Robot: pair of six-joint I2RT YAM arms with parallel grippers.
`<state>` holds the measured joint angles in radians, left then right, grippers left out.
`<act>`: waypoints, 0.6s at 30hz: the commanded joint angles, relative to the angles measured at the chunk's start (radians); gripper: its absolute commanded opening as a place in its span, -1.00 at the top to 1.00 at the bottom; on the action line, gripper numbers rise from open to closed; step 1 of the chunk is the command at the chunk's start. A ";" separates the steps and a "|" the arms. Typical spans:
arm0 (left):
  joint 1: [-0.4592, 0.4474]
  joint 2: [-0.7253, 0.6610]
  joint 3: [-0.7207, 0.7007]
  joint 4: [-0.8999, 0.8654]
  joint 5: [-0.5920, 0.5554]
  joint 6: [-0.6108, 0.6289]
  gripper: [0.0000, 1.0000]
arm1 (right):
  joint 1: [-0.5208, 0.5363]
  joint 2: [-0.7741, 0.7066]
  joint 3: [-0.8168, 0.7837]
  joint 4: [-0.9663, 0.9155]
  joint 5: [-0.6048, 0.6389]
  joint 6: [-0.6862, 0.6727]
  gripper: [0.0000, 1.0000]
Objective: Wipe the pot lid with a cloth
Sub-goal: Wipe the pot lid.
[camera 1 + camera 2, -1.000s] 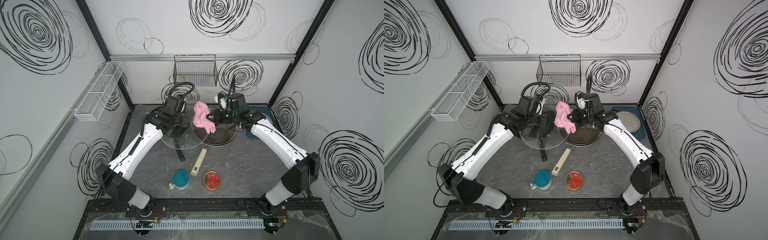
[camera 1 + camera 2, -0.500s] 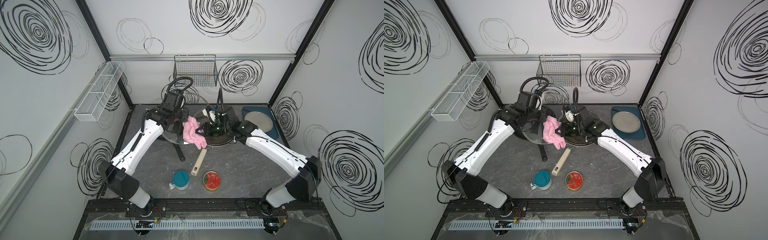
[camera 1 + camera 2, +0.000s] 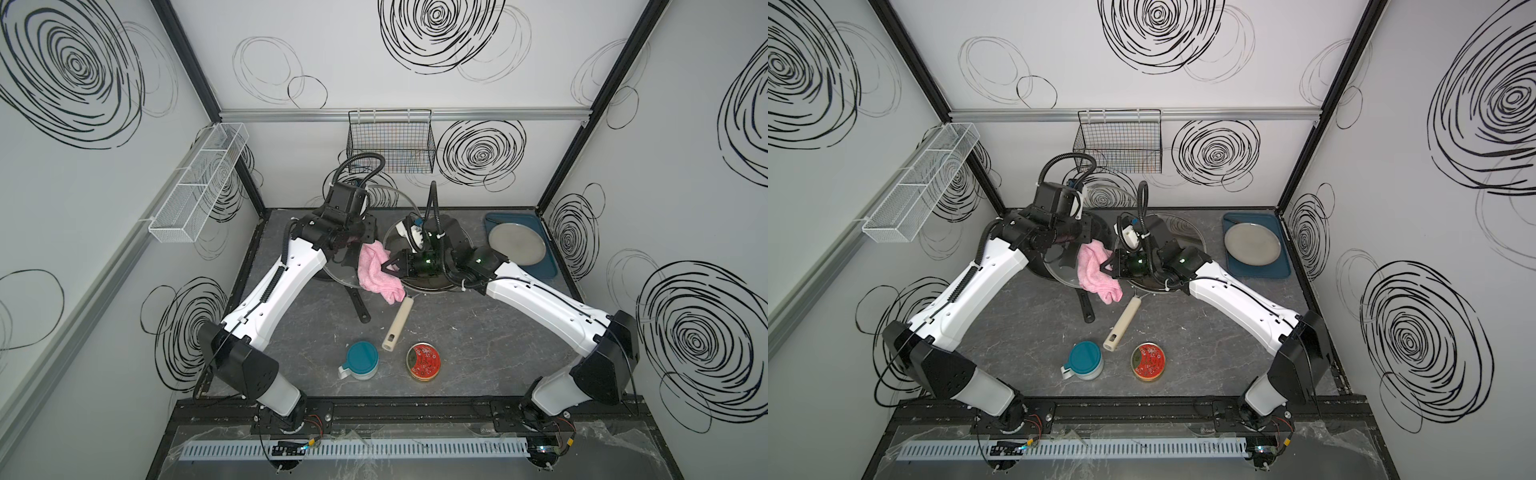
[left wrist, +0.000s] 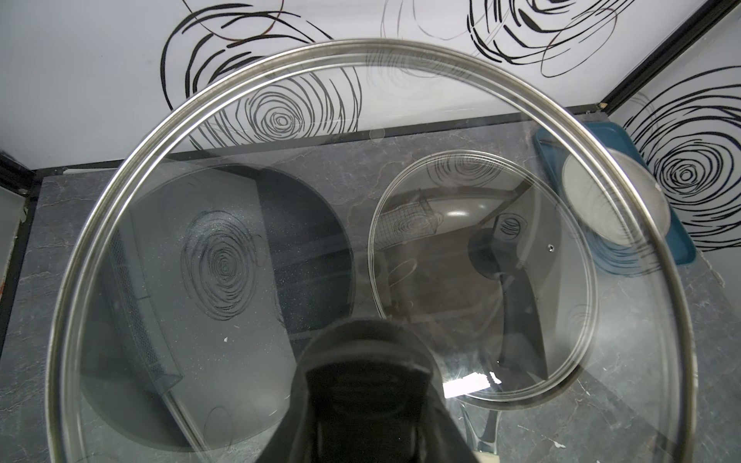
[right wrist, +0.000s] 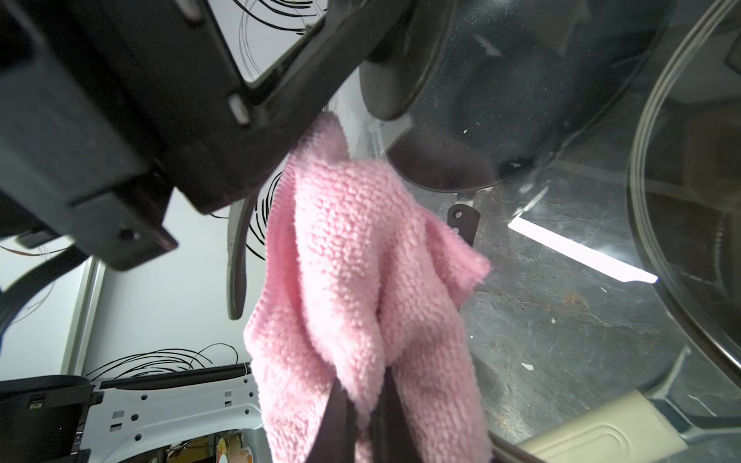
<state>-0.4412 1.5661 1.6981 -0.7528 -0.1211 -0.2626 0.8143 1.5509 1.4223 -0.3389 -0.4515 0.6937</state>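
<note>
Clamping the knob (image 4: pixel 369 344), the left gripper (image 3: pixel 351 249) is closed around the pot lid (image 3: pixel 340 276), which is held raised and tilted near the bench's (image 3: pixel 478 332) back edge so its glass is exposed. The cloth (image 3: pixel 376 274), pinched tight by the right gripper (image 5: pixel 363 401), appears laid against it.

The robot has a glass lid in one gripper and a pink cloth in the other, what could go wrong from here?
1. The right gripper pinches only a small fold of the cloth, so rubbing may pull it free.
2. The left gripper holds the lid by its knob alone; sideways pressure might twist it loose onto the black pan.
</note>
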 commanded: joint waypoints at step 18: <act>0.015 -0.068 0.050 0.165 0.059 0.018 1.00 | -0.166 -0.083 0.031 -0.169 0.084 -0.056 1.00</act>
<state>-0.4290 1.5661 1.6981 -0.7532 -0.0956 -0.2600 0.6834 1.5146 1.4380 -0.4717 -0.3866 0.6544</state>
